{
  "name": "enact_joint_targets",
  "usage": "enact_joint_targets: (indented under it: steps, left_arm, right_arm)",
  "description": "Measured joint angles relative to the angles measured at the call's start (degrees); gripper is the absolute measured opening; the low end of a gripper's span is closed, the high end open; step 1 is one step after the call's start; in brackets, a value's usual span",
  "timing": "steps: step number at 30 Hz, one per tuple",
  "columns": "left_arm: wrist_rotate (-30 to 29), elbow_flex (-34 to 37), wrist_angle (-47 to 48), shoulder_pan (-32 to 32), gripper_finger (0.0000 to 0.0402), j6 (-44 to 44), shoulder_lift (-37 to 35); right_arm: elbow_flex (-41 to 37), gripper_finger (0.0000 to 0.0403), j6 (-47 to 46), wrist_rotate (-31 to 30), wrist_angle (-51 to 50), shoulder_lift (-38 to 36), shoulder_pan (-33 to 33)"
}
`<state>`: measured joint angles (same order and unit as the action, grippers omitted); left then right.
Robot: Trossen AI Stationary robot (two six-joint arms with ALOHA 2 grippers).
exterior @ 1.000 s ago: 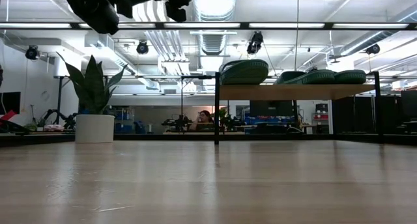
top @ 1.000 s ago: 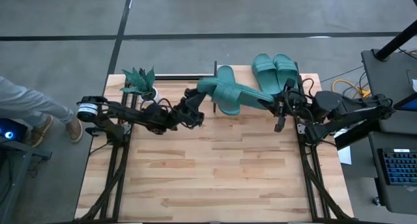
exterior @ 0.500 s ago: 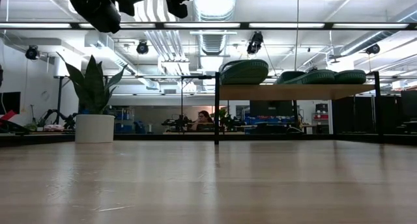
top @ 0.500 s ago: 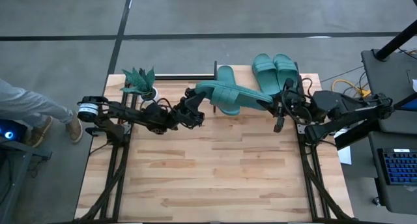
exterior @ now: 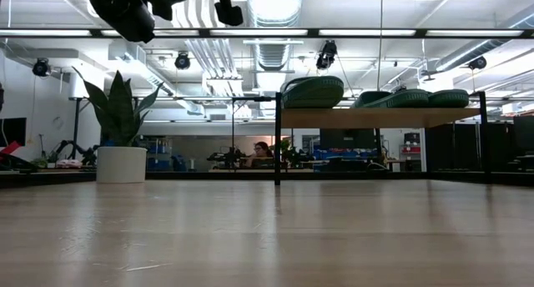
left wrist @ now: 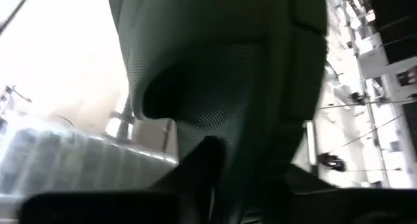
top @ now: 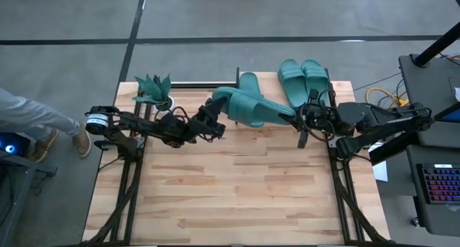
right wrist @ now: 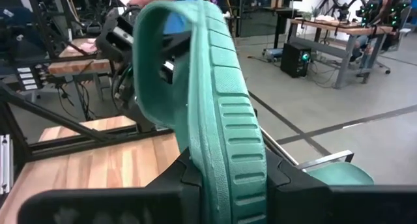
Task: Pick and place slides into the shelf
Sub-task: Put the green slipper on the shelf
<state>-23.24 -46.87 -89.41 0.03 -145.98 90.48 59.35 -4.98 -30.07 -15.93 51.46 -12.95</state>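
Altogether four teal-green rubber slide sandals show in the high view: two lie side by side on the low light-wood shelf with the thin black frame (top: pixel 338 85) at upper right (top: pixel 291 78) (top: pixel 315 76), a third (top: pixel 248 85) rests on the shelf just left of them, and a fourth slide (top: pixel 259 109) hangs in the air between the two arms, slanting from upper left to lower right in front of the third one. One small spiky green plant in a white pot (top: pixel 154 90) stands at the upper left of the wooden tabletop (top: pixel 230 182), and part of one person in grey-blue trousers shows at the frame's left edge. The right gripper (top: pixel 307 121) is clamped on the lower-right end of the airborne slide; the right wrist view shows its dark fingers (right wrist: pixel 287 178) pressed on both sides of the ribbed sole. The left gripper (top: pixel 213 119) sits at the slide's upper-left end, and the left wrist view is filled by the dark green sole close up, so whether its jaws grip it cannot be told. Compared with a second ago, the held slide has shifted slightly left and the right gripper has moved inward with it, while the three shelved slides lie unchanged. No readable writing or brand mark appears anywhere.
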Motion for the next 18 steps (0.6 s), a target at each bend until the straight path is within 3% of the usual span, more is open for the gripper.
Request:
enact_joint_targets:
  steps: [3,11,18]
  left_arm:
    - [-2.27,-0.13,0.92,0.0,0.002,3.3,0.0]
    - [-11.64,-0.13,2.24,-0.11,0.002,12.61,-0.29]
    - [-20.74,0.22,2.49,-0.11,0.002,14.07,-0.94]
  right_arm:
    - [0.33,0.006,1.82,0.02,0.09,0.56,-0.02]
    - [2.71,0.0195,20.06,2.03,3.18,1.36,-0.37]
    - [8.19,0.0243,34.9,6.02,4.1,3.83,-0.58]
